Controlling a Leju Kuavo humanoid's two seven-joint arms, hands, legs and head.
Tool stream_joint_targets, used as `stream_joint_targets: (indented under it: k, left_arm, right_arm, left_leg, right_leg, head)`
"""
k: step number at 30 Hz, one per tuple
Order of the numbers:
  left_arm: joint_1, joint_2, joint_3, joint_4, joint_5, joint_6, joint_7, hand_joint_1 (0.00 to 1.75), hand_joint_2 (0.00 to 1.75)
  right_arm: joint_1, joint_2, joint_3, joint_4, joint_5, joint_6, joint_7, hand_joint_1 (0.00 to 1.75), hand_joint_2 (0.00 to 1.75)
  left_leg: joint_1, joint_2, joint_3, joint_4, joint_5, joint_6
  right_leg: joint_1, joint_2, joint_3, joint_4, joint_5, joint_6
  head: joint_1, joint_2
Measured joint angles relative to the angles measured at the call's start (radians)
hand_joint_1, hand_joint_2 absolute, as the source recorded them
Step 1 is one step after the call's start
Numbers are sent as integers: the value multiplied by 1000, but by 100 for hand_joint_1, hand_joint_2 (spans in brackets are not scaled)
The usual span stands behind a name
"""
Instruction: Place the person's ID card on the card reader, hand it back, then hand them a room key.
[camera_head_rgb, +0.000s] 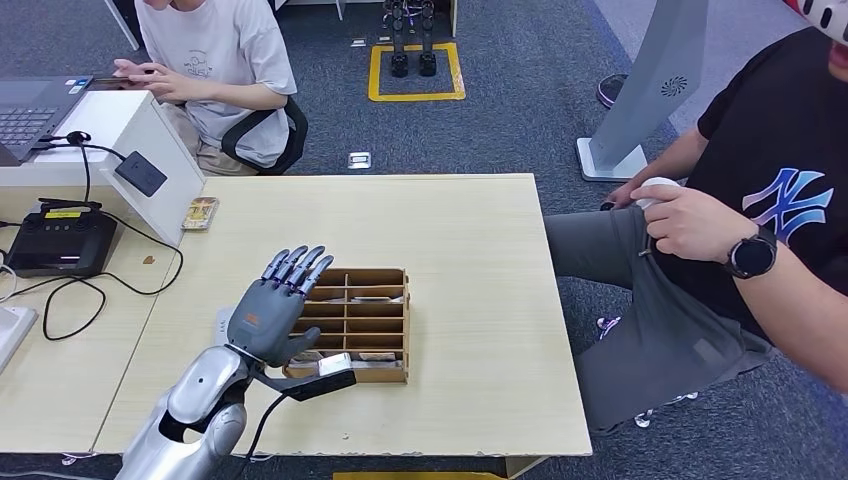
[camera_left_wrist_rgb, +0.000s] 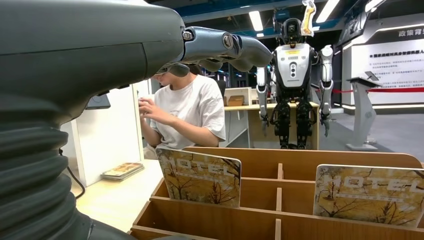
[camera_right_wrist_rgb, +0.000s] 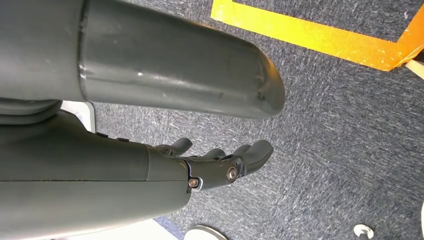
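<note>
A pale wooden table (camera_head_rgb: 460, 230) stands on grey carpet, with a seated person (camera_head_rgb: 760, 230) at its right. From the head view, the left hand (camera_head_rgb: 275, 300) hovers flat, fingers apart, holding nothing, over the left side of the wooden divider box (camera_head_rgb: 370, 325). Risk, as I judge it: lowering flat could snag a partition or grab two cards. In the left wrist view, room key cards (camera_left_wrist_rgb: 200, 176) stand upright in the far compartments. In the right wrist view, the right hand (camera_right_wrist_rgb: 220, 162) hangs above carpet, open, empty. I cannot pick out the ID card.
</note>
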Motion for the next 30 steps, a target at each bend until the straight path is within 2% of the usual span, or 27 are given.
stream_joint_targets:
  k: [15,17,19,21,23,30]
  left_arm:
    - [2,-3,0,2,-3,-2,0,0,175]
    - [2,-4,0,4,-3,-2,0,65,175]
    - [2,-5,0,6,-3,-5,-1,96,175]
    - [2,-5,0,8,-2,-10,-2,117,175]
    - [2,-4,0,10,-2,-15,-4,173,175]
    - [4,-4,0,16,1,-17,-6,174,175]
  right_arm:
    - [0,0,0,0,0,0,0,0,0]
    - [0,0,0,0,0,0,0,0,0]
    - [0,0,0,0,0,0,0,0,0]
    - [0,0,0,0,0,0,-1,0,0]
    - [0,0,0,0,0,0,-1,0,0]
    - [0,0,0,0,0,0,-2,0,0]
  left_leg:
    - [0,0,0,0,0,0]
    - [0,0,0,0,0,0]
    - [0,0,0,0,0,0]
    - [0,0,0,0,0,0]
    - [0,0,0,0,0,0]
    - [0,0,0,0,0,0]
  right_leg:
    - [0,0,0,0,0,0]
    - [0,0,0,0,0,0]
    - [0,0,0,0,0,0]
    - [0,0,0,0,0,0]
    - [0,0,0,0,0,0]
    - [0,0,0,0,0,0]
  head:
    - [0,0]
    - [0,0]
    - [0,0]
    - [0,0]
    - [0,0]
    - [0,0]
